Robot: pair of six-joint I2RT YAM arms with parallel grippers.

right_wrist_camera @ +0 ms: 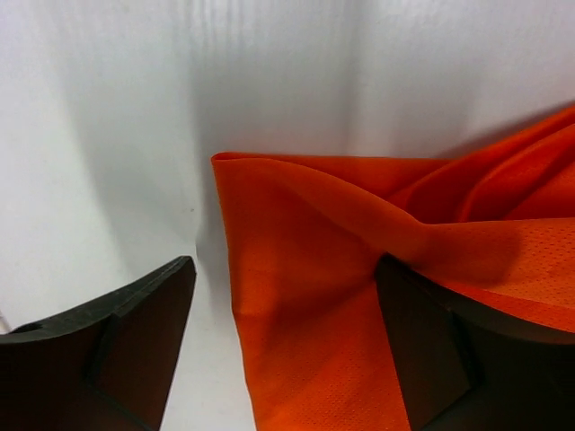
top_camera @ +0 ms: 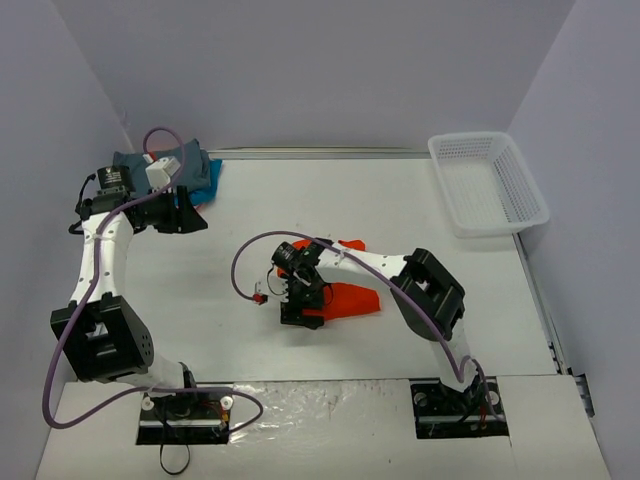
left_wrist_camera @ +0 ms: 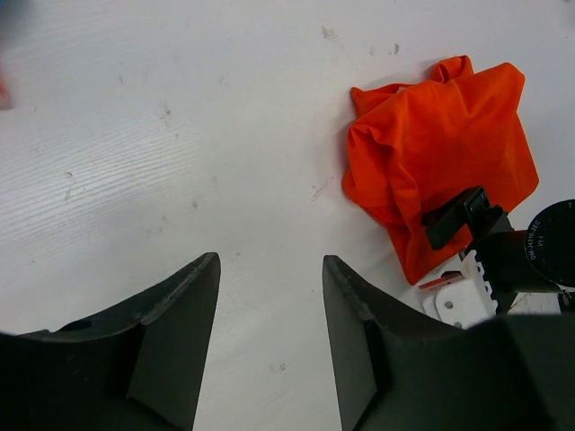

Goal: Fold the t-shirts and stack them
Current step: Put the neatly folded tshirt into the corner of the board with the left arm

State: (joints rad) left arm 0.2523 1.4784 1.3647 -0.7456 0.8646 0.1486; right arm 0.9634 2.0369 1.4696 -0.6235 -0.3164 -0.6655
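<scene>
The orange t-shirt (right_wrist_camera: 314, 296), thin, limp and light, lies crumpled on the bench (top_camera: 400, 200), well left of the white mesh basket (top_camera: 490, 185). It is best pinched at its doubled edge. The right hand (right_wrist_camera: 286, 269) straddles that edge, jaws apart, gripping nothing. Farther left of the basket, the left hand (left_wrist_camera: 269, 260) hangs unclenched and empty.

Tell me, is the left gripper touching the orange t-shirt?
Apart. The top view shows the left gripper far from the orange t-shirt, with bare table between them.
</scene>
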